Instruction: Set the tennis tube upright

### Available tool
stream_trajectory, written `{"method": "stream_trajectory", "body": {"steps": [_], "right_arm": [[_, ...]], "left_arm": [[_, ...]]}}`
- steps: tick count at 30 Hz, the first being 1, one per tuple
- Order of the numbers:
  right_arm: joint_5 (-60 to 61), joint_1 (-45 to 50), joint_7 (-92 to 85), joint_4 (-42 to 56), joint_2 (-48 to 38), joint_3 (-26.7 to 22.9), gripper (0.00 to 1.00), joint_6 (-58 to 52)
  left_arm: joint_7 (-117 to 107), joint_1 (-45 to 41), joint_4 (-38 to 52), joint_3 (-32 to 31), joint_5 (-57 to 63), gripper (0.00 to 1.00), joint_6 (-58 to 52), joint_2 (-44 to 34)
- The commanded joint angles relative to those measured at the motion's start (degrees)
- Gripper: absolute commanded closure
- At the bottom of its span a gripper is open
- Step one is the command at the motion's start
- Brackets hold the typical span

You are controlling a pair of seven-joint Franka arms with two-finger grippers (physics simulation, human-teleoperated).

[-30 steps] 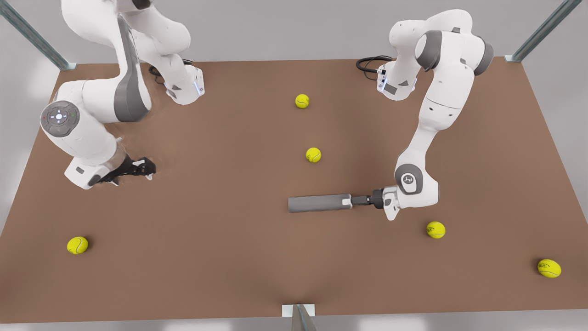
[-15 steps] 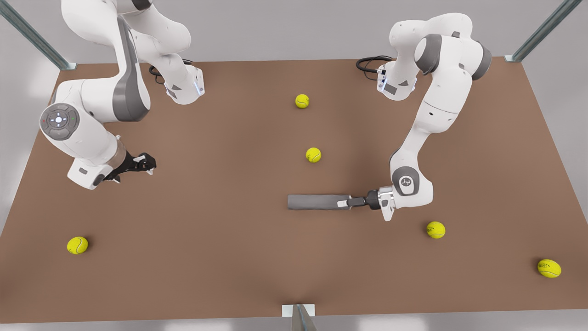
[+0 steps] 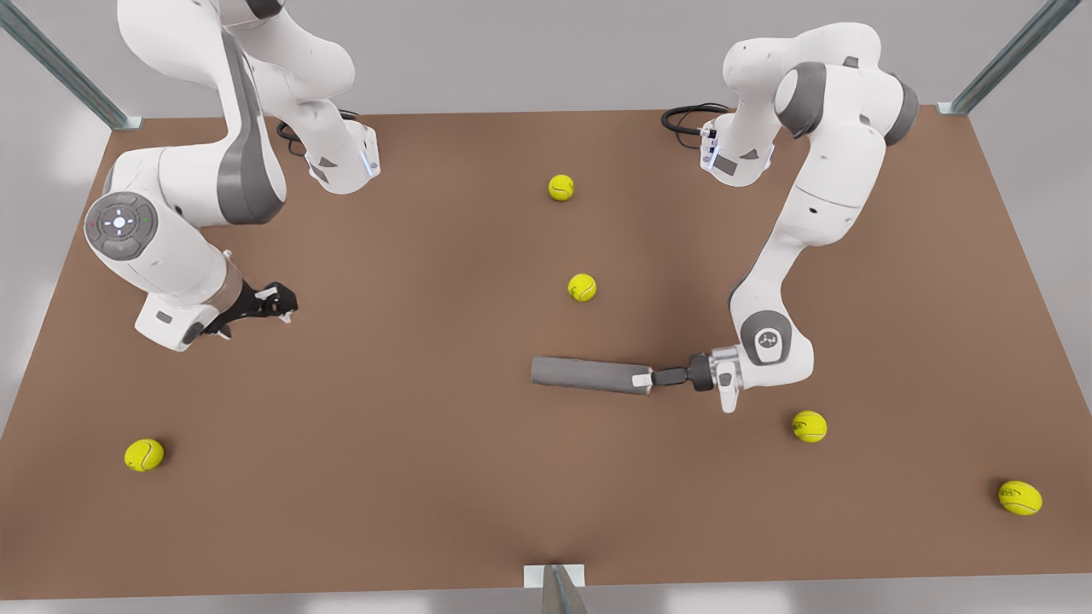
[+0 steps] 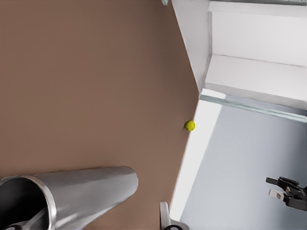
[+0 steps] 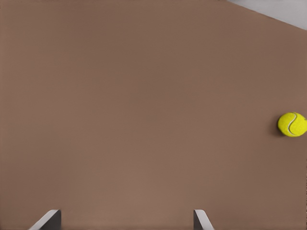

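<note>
The left jaws are open at the rim end of the tennis tube (image 3: 589,374), which is lying on its side on the brown desk (image 3: 409,477), right of centre in the front view. Its open mouth is facing the left wrist camera (image 4: 86,189). Tennis balls are sitting nearby at (image 3: 582,287) and (image 3: 809,425), both apart from the tube. Bare desk is stretching toward the front view's left. There the right jaws are hanging released above empty surface while that arm is waiting. Another ball (image 3: 143,454) is resting near the front edge.
</note>
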Motion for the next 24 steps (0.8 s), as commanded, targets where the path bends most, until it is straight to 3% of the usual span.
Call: {"method": "stream_trajectory", "body": {"steps": [1, 2, 4, 5, 7, 13, 23, 24], "right_arm": [[-0.08, -0.03, 0.00, 0.00, 0.00, 0.09, 0.00, 0.00], [-0.08, -0.03, -0.08, -0.08, 0.00, 0.01, 0.00, 0.00], [0.00, -0.03, -0.08, -0.17, 0.00, 0.09, 0.00, 0.00], [0.00, -0.03, -0.08, -0.08, 0.00, 0.01, 0.00, -0.09], [0.00, -0.03, -0.17, -0.26, 0.00, 0.09, 0.00, -0.09], [0.00, -0.03, -0.17, -0.26, 0.00, 0.09, 0.00, -0.35], [0.00, -0.03, -0.08, -0.35, 0.00, 0.09, 0.00, -0.35], [0.00, -0.03, -0.08, -0.35, 0.00, 0.09, 0.00, -0.35]], "left_arm": [[0.00, 0.01, 0.00, -0.02, -0.20, 0.01, 0.00, -0.09], [-0.18, 0.01, 0.00, -0.02, -0.20, 0.04, 0.00, -0.09], [-0.35, 0.01, 0.00, -0.02, -0.20, 0.36, 0.00, -0.09], [-0.35, 0.01, 0.00, -0.11, -0.20, 0.46, 0.00, -0.09], [-0.35, 0.01, 0.09, -0.11, -0.20, 0.57, -0.36, -0.09], [-0.53, 0.45, 0.44, -0.11, -0.20, 0.70, -0.44, -0.09], [-0.44, 0.80, 0.44, -0.99, -0.20, 0.72, -0.27, -0.09], [-0.44, 0.72, 0.44, -0.99, -0.20, 0.78, -0.18, -0.09]]}}
